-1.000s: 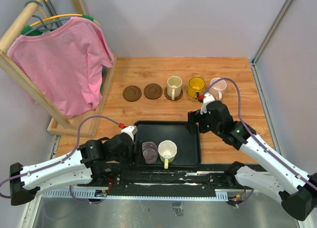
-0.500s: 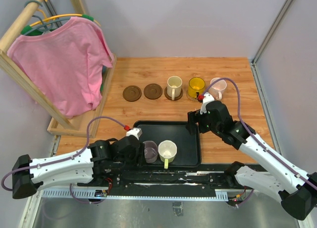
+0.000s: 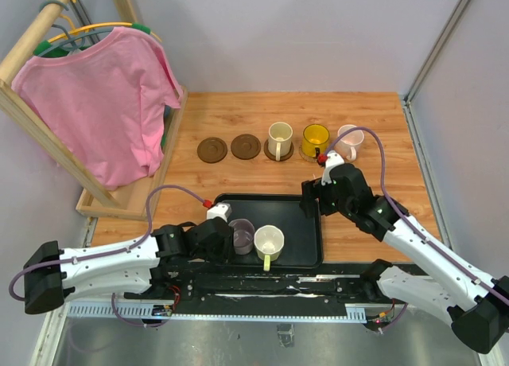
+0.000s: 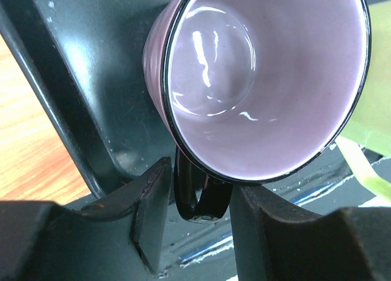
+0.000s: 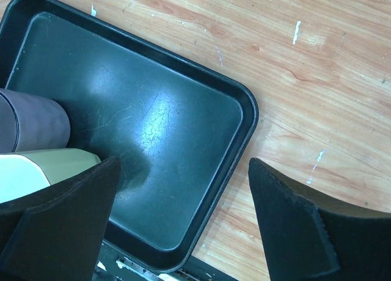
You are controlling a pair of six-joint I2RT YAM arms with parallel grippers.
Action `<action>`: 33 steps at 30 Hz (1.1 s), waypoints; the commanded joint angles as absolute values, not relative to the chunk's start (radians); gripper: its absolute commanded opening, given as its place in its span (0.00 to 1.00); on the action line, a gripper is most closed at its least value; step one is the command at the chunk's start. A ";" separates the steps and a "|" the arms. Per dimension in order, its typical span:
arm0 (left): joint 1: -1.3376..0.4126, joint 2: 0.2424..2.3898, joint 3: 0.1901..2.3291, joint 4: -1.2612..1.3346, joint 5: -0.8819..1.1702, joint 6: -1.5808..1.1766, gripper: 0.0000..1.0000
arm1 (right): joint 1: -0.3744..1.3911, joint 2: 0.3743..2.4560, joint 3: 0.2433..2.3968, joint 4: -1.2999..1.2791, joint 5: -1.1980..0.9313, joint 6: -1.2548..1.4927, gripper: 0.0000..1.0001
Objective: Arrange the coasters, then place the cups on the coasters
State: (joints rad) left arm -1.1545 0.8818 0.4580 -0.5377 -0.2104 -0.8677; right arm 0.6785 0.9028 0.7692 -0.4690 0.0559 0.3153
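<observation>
Done so far: cream cup (image 3: 279, 138), amber cup (image 3: 316, 135) and pink cup (image 3: 347, 139) stand in a row at the far side of the counter (image 3: 238, 111). A coaster peeks out under the first two; under the pink one I honestly can't tell.
Still to do: the end coaster (image 3: 212, 149) and second coaster (image 3: 246, 146), both dark brown, sit bare at the left of that row. Two cups wait in the black tray (image 3: 306, 223), so I'd say a bit past halfway.
Lilac cup (image 4: 263, 79): near-left part of the tray, just beside the white cup (image 3: 269, 240).
Pointing: upright, mouth up, long axis vertical, with its dark handle (image 4: 198, 198) sticking out toward the left arm.
Left gripper (image 4: 201, 180): fingers sit either side of that handle, pretty much on it. Can't tell if they're actually clamped.
Right gripper (image 5: 183, 171): fingers wide apart, nothing between them, hanging over the tray's far-right corner.
</observation>
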 commanded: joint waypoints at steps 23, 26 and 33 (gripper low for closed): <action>-1.162 0.977 0.430 -0.338 -0.478 -0.827 0.56 | 0.702 0.867 0.710 -0.441 0.075 0.336 0.87; -1.161 0.988 0.437 -0.330 -0.494 -0.821 0.56 | 0.702 0.868 0.710 -0.439 0.076 0.334 0.87; -1.162 1.007 0.446 -0.300 -0.518 -0.786 0.51 | 0.702 0.873 0.708 -0.436 0.072 0.333 0.86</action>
